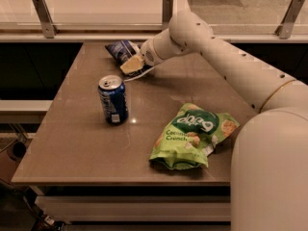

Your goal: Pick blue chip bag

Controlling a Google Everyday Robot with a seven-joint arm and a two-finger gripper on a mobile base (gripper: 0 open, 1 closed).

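Gripper [134, 65] is resting at the blue chip bag [119, 48] near the table's [72, 143] far edge.
Whether it is grasping cannot be told. The green bag [192, 134] is showing "Crunch"; the blue soda can's [113, 100] print is proving unreadable.

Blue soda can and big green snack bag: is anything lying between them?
No. In the camera view, only bare brown tabletop separates the blue soda can from the green snack bag. The gripper is farther back, at the small navy-blue chip bag.

Blue chip bag [119, 49]: small, wrinkled navy foil with white print, lying near the counter's [72, 134] far edge, the hand [133, 64] at its near-right corner.
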